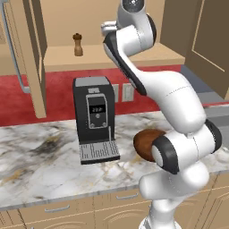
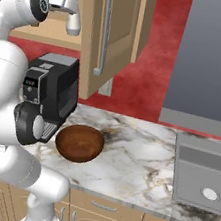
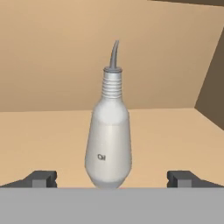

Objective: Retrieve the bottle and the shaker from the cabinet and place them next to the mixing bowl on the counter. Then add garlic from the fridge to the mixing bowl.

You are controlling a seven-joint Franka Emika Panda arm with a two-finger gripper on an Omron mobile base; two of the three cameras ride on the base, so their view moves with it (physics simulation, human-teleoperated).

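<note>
Bottle (image 3: 109,135) between spread fingertips (image 3: 41,178), hand view

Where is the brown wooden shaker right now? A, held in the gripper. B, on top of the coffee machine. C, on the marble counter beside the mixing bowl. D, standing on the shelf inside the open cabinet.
D: the shaker stands upright on the tan shelf of the cabinet, above the coffee machine, not on the counter.

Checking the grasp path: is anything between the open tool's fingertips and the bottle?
No. In the hand view, the white-grey bottle with thin pointed neck stands between the tool's fingertips; only bare tan shelf around.
</note>
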